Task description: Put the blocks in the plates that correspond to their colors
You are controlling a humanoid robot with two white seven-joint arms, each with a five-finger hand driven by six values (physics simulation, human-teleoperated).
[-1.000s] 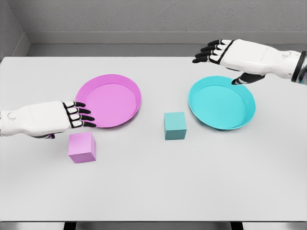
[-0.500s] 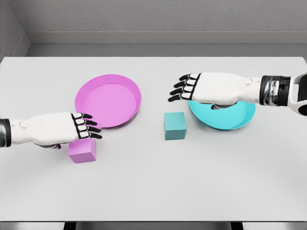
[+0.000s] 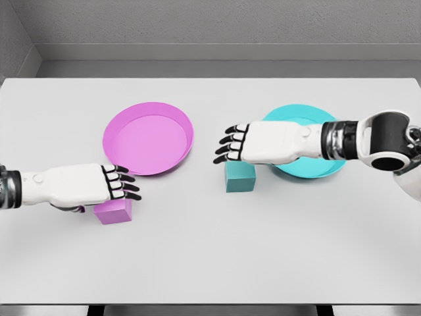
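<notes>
A pink block (image 3: 113, 212) lies on the white table, just below the pink plate (image 3: 148, 137). My left hand (image 3: 117, 184) hovers over the block's top and hides part of it; its fingers (image 3: 125, 187) are stretched out flat and hold nothing. A teal block (image 3: 239, 180) sits left of the teal plate (image 3: 308, 170). My right hand (image 3: 229, 145) reaches in over the teal plate and hangs above the teal block, covering its upper edge, with fingers (image 3: 224, 149) spread and nothing in them. Both plates hold nothing.
The white table (image 3: 210, 257) runs to a grey wall at the back. My right forearm (image 3: 368, 139) crosses over the teal plate and hides much of it.
My right hand has swept left and down from beyond the teal plate to above the teal block. My left hand has slid down over the pink block. Neither block has moved.
</notes>
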